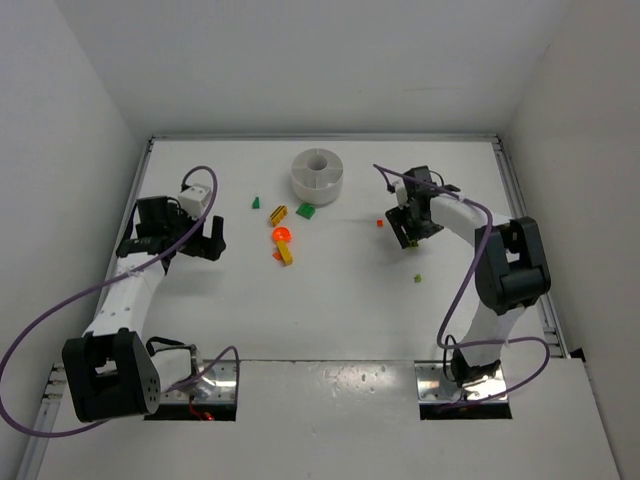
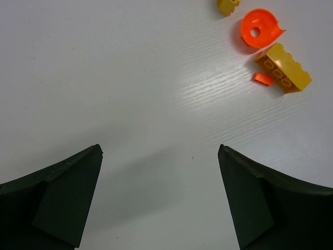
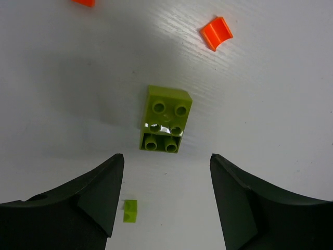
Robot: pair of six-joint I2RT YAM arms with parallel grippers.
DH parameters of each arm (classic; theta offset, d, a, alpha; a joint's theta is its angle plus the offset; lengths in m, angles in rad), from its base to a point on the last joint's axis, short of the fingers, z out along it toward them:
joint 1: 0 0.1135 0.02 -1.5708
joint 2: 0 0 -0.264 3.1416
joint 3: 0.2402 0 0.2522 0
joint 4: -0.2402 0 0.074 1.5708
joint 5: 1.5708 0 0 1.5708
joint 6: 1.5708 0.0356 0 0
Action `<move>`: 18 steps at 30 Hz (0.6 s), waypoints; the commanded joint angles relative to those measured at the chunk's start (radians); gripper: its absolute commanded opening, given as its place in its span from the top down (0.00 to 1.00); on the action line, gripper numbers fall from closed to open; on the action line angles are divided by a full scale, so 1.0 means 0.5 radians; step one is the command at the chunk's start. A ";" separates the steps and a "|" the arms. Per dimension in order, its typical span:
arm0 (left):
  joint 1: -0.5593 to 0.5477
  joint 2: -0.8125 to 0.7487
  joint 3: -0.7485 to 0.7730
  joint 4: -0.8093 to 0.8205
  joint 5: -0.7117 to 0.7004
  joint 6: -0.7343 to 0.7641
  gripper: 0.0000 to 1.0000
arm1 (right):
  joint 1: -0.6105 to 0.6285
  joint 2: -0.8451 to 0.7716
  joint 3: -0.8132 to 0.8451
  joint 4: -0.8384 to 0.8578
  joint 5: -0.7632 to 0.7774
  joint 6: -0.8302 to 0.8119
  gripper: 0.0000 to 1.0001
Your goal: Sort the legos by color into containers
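Toward twelve o'clock on the white table (image 1: 340, 320), the round white dish (image 1: 318, 190) stands by itself, well apart from both my arms. My left gripper (image 2: 160, 156) sits at nine o'clock from the table's middle, fingers spread wide over bare surface and holding nothing. Up at one o'clock in its wrist view lie an orange round piece (image 2: 260, 28) with a hole in it, a yellow brick (image 2: 283, 67) just below that, and a tiny orange bit (image 2: 263, 78) just beside the brick. A yellow scrap (image 2: 227, 5) is cut off by the top edge.

From overhead, a green piece (image 1: 305, 211) lies near the dish at its seven o'clock, and a smaller green bit (image 1: 256, 202) lies farther out at eight o'clock.

My right gripper (image 3: 166, 159) is at three o'clock on the table, only partly open and empty. A lime brick (image 3: 165, 120), its round studs facing my camera, lies just ahead of the gap between the fingers, touching neither. A small lime bit (image 3: 130, 210) rests at seven o'clock from that brick, close to one finger. An orange curved piece (image 3: 216, 33) lies apart at one o'clock.
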 commanded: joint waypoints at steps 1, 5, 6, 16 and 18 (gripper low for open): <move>0.017 -0.035 -0.011 0.071 -0.011 -0.013 0.00 | -0.040 0.038 0.132 0.038 -0.026 0.034 0.32; 0.017 -0.017 -0.011 0.090 -0.011 -0.013 0.00 | -0.062 0.087 0.132 0.038 -0.063 0.034 0.32; 0.017 0.005 -0.011 0.090 -0.011 -0.013 0.00 | -0.086 0.136 0.150 0.038 -0.081 0.034 0.32; 0.017 0.023 -0.011 0.090 -0.011 -0.031 0.00 | -0.163 0.290 0.255 0.017 -0.207 0.034 0.45; 0.017 0.023 -0.011 0.090 -0.011 -0.031 0.00 | -0.163 0.290 0.255 0.017 -0.228 0.034 0.54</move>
